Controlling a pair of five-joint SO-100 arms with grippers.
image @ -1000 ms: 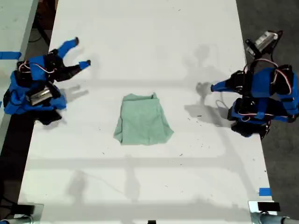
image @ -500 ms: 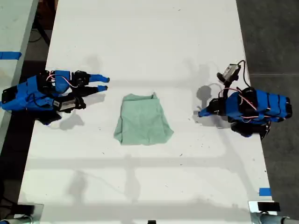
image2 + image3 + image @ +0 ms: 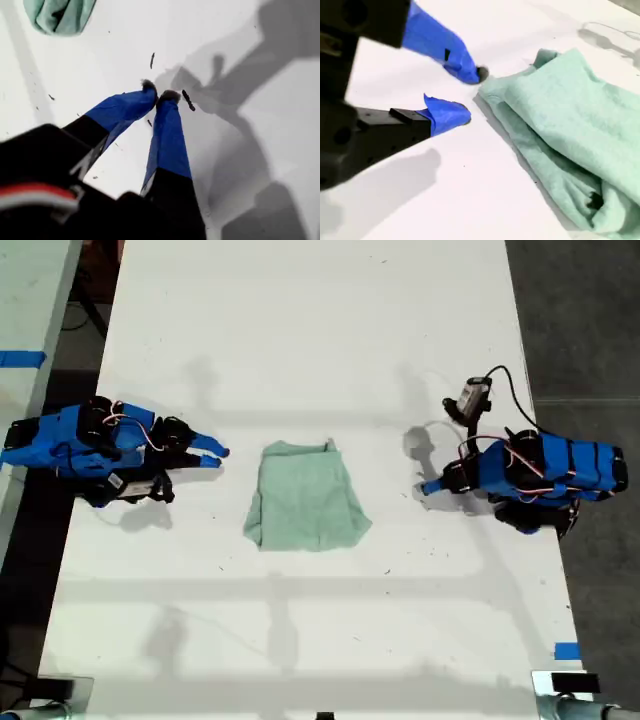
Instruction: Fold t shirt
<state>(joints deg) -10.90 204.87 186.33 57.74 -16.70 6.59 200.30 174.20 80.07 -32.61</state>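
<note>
White table (image 3: 300, 330), folded t shirt (image 3: 304, 496) central, first pincer (image 3: 161, 94) clenched, second pincer (image 3: 472, 95) released beside shirt edge

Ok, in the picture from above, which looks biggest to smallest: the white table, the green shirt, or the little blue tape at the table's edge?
1. White table
2. t shirt
3. Blue tape, clearly the smallest

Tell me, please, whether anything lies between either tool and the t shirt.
Nothing visible does. Only bare white table separates my second tool from the t shirt, and the same holds for my first tool, farther off.
</note>
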